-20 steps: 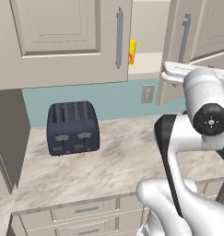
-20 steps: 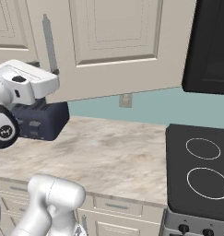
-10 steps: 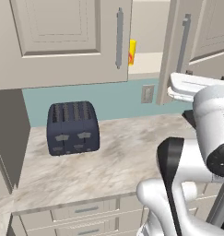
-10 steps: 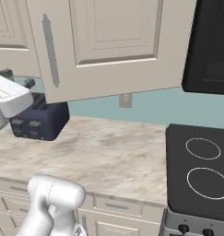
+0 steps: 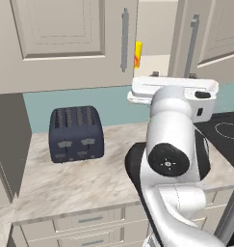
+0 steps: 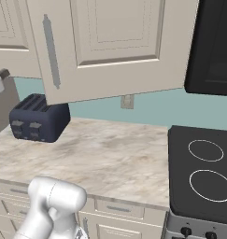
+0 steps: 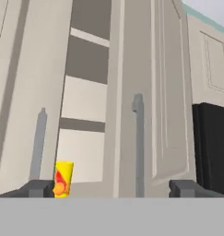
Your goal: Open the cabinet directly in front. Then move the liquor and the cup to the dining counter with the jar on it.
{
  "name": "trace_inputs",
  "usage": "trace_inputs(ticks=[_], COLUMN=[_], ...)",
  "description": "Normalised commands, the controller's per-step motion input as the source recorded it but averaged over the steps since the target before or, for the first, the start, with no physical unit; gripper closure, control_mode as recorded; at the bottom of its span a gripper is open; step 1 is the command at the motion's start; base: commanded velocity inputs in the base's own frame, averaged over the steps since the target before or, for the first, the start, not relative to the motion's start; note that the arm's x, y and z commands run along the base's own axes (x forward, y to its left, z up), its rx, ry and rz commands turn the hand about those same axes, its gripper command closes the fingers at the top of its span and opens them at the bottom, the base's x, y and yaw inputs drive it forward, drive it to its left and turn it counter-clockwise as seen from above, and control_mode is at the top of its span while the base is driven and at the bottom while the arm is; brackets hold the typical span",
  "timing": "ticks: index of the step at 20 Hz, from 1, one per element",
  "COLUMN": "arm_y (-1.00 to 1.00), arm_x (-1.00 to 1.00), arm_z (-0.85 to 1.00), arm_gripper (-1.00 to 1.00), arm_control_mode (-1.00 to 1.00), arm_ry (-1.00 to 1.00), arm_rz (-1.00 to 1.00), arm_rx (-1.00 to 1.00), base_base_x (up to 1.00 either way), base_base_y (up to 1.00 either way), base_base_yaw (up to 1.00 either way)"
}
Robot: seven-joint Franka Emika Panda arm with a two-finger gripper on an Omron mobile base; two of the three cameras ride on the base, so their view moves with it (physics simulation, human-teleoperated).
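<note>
1. From the hand view I see my gripper (image 7: 111, 188) released, fingertips (image 7: 37, 188) wide apart, gripping nothing.
2. The cabinet (image 7: 132, 92) is partly open; its right door (image 5: 205, 34) is swung out, with shelves visible in the gap.
3. The cup (image 7: 62, 179) stands on the lowest shelf, at about 7 o'clock in the hand view, just beside my left fingertip.
4. The toaster (image 5: 76, 133) sits on the marbled counter (image 6: 110, 154), at 9 o'clock from my arm (image 5: 174, 144).

cabinet (image 7: 132, 92) door ajar, cup (image 7: 63, 179) on shelf inside
</note>
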Motion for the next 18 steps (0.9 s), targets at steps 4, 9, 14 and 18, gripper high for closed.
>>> trace_inputs(ticks=[4,9,14,18], arm_y=[0.17,0.15,0.06,-0.06], arm_x=[0.88,0.91,0.77,0.49], arm_z=[0.00,0.00,0.00,0.00], arm_gripper=[-1.00,-1.00,-1.00,-1.00], arm_control_mode=[-1.00,-1.00,-1.00,-1.00], arm_ry=[0.04,0.04,0.05,0.03], arm_rz=[-0.11,-0.11,-0.25,-0.35], arm_rx=[-0.01,0.00,0.00,0.00], base_base_x=[0.00,0.00,0.00,0.00], base_base_y=[0.00,0.00,0.00,0.00], base_base_yaw=[0.00,0.00,0.00,0.00])
